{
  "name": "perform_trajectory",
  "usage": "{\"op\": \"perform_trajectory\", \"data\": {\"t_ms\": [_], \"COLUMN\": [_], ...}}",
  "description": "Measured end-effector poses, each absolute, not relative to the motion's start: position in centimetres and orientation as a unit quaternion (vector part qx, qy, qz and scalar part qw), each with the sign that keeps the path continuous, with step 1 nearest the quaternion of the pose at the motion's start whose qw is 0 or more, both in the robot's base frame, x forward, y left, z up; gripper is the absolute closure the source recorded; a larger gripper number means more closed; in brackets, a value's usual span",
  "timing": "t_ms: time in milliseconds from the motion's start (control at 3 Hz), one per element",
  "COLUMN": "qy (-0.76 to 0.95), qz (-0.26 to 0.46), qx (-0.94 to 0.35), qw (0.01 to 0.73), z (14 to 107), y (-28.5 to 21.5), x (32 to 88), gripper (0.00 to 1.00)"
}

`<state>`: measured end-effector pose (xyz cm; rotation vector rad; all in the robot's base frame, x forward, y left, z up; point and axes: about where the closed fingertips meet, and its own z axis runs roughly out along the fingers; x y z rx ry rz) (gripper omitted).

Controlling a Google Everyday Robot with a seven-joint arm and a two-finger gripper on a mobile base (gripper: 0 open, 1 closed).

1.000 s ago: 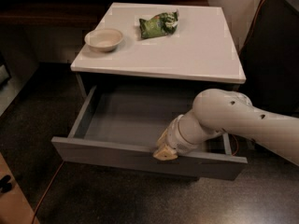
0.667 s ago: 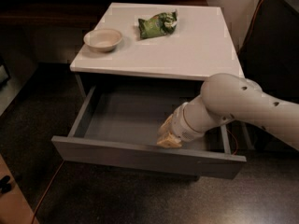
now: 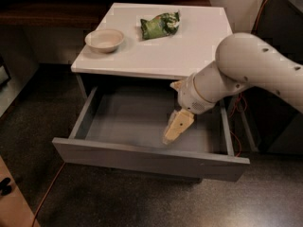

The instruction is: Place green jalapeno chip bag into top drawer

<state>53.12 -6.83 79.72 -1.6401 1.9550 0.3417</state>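
The green jalapeno chip bag [image 3: 159,25] lies wrinkled on the white cabinet top [image 3: 189,51], at the back and right of the beige bowl [image 3: 104,39]. The top drawer [image 3: 147,157] is pulled wide open below the top, and its grey inside holds nothing. My gripper [image 3: 176,126] points down over the right half of the open drawer, just behind the drawer front. It holds nothing. My white arm [image 3: 255,70] reaches in from the right, well short of the bag.
The beige bowl stands on the left part of the cabinet top. A dark cabinet [image 3: 279,37] stands close on the right behind my arm. An orange cable [image 3: 49,188] runs over the dark floor at the left front. A brown box corner [image 3: 12,197] shows at bottom left.
My gripper has lifted off the drawer front's top edge and moved a little back, over the drawer's inside. The arm has risen. The bag, the bowl and the drawer have not moved.
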Motion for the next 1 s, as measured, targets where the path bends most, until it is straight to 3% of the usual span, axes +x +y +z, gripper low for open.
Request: {"op": "perform_trajectory", "data": {"t_ms": [1000], "qy": [0.777], "qz": [0.185], "qx": [-0.509], "qw": [0.321], "z": [86.7], "y": [-9.9], "x": [66.9], "gripper": [0.0]}}
